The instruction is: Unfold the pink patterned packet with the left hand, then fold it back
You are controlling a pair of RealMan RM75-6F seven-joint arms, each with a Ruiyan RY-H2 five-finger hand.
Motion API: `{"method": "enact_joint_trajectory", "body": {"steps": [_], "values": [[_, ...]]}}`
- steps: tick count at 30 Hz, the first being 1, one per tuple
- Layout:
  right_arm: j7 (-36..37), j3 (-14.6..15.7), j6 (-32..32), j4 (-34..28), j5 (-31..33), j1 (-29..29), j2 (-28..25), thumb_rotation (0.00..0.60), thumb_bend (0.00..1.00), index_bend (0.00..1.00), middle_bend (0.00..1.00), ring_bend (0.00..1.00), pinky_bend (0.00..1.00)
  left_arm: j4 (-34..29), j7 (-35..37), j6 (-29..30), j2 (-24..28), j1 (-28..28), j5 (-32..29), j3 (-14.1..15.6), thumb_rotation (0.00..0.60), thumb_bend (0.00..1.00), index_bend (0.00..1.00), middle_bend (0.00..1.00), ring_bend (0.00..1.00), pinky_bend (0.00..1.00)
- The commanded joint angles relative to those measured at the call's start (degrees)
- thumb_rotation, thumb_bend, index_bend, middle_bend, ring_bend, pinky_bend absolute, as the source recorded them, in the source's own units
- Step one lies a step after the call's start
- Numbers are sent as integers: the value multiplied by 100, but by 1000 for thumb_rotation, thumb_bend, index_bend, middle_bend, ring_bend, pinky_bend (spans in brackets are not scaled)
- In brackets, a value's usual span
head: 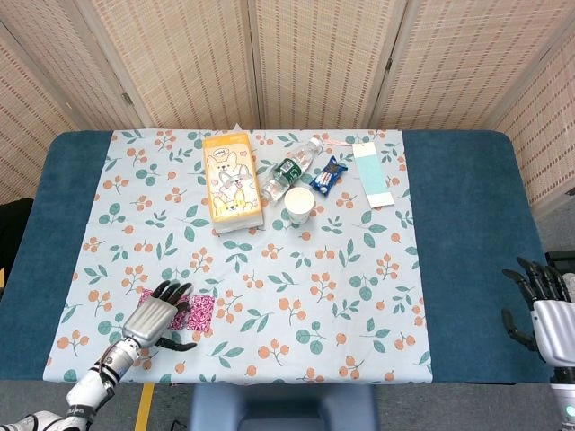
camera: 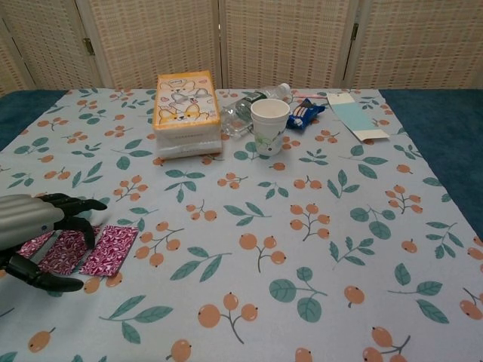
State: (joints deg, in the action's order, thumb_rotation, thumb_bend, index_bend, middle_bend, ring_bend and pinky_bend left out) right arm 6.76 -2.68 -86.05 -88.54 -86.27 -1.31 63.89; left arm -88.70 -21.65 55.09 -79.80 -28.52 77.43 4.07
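Observation:
The pink patterned packet [head: 202,311] [camera: 112,249] lies spread flat near the front left of the floral cloth, showing three panels side by side. My left hand [head: 154,317] [camera: 30,219] hovers low over its middle panel, fingers stretched out across it and touching it. The thumb lies apart on the cloth in front of the packet. The right panel is uncovered; much of the other two is hidden under the hand. My right hand [head: 545,310] hangs off the table's right edge, fingers apart and holding nothing; the chest view does not show it.
At the back of the cloth stand an orange tissue box [head: 232,180] [camera: 186,111], a lying plastic bottle [head: 289,171] [camera: 240,108], a paper cup [head: 299,205] [camera: 269,124], a blue snack wrapper [head: 328,175] [camera: 304,113] and a teal card [head: 371,173] [camera: 356,115].

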Motion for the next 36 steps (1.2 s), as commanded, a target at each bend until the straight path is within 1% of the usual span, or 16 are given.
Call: {"method": "enact_joint_trajectory", "body": {"steps": [1,10,12,14,15,17,22,23,26,36], "values": [[-2,0,-5,-2,-2,3,0,600,481,187,95,26,0,3,19,18,31,21,20,24,201,124,327,0,0,0],[2,4,-34,-3,-18,20,-1,600,481,187,94,27,0,-25,70,108,35,39,76,-15,202,124,323,0,0,0],[8,3,-43,2,-13,27,-3,600,481,187,94,28,0,2,69,167,-19,27,130,-59,215,124,303,0,0,0],[14,4,-44,9,-14,30,-2,600,481,187,94,28,0,38,33,158,-82,-15,123,-119,255,125,277,0,0,0],[19,4,-44,12,-15,30,-3,600,480,187,94,28,0,61,-11,137,-105,-41,101,-146,290,125,266,0,0,0],[30,3,-50,19,-17,33,-5,600,480,187,94,28,0,81,-140,89,-144,-96,37,-200,388,127,231,0,0,0],[69,2,-46,52,-2,42,2,600,481,187,94,27,0,35,-442,-21,-246,-203,-186,-304,400,132,214,0,0,0],[78,2,-47,59,-3,43,3,600,481,187,94,27,0,12,-498,-62,-255,-223,-258,-315,417,137,212,0,0,0],[105,-2,-52,80,5,49,4,600,481,187,94,27,0,-41,-584,-104,-278,-252,-414,-352,506,152,210,0,0,0],[202,-4,-42,182,10,53,37,600,481,187,94,26,0,-137,-817,-99,-365,-294,-768,-391,508,162,233,0,0,0]]}}
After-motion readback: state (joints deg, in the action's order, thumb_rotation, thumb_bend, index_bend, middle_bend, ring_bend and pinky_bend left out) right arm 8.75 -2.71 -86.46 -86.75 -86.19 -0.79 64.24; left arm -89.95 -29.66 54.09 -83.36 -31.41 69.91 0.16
